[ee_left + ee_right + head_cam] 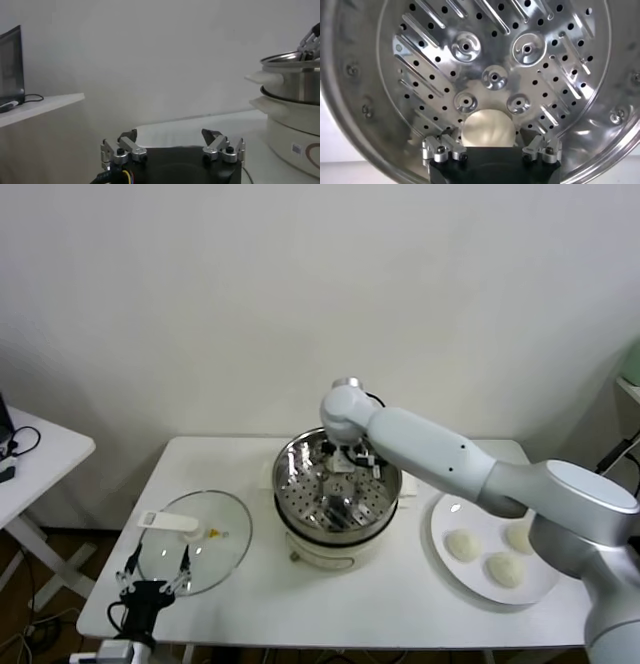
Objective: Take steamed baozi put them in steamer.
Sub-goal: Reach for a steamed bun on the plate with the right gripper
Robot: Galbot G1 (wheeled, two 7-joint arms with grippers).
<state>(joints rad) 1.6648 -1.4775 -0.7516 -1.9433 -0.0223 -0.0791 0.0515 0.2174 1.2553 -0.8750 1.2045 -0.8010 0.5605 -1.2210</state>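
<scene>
The steamer is a shiny perforated steel basket on a cream pot at mid-table. My right gripper reaches down into it. In the right wrist view one cream-white baozi lies on the steamer floor, and the right gripper stands open around it with its fingers clear of the dough. Three more baozi lie on the white plate to the right. My left gripper is parked open and empty at the table's front left.
A flat glass lid with a white handle lies left of the pot. The pot and steamer also rise in the left wrist view. A second white table stands off to the left.
</scene>
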